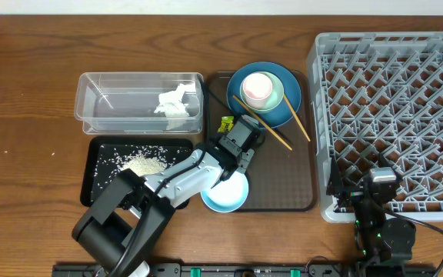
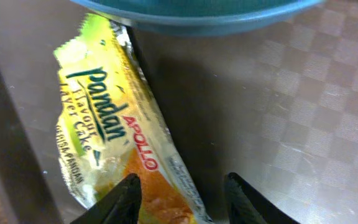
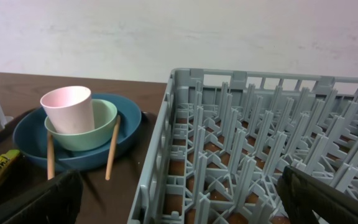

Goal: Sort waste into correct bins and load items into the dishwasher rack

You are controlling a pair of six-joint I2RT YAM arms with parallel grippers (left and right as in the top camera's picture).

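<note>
My left gripper (image 2: 182, 196) is down on the brown serving tray (image 1: 283, 185), at its left edge. Its fingers are spread partway, and the orange end of the yellow-green snack wrapper (image 2: 104, 124) lies between them. I cannot tell whether they press on it. The wrapper lies flat just beside the rim of the dark blue plate (image 1: 292, 88).

On that plate sits the mint bowl (image 1: 277, 94) with the pink cup (image 1: 256, 86) inside it. The two chopsticks (image 1: 275, 137) rest against the plate's near side. The white and light-blue bowl (image 1: 225, 192) is at the front of the tray, partly under my left arm.

To the left, the clear tub (image 1: 91, 100) holds the crumpled tissue (image 1: 174, 104). In front of it, the black tray (image 1: 102, 181) holds the rice (image 1: 144, 163).

My right gripper (image 3: 182, 202) is spread wide and empty at the front edge of the grey rack (image 1: 398, 100), which stands on the worktop (image 1: 21, 115).
</note>
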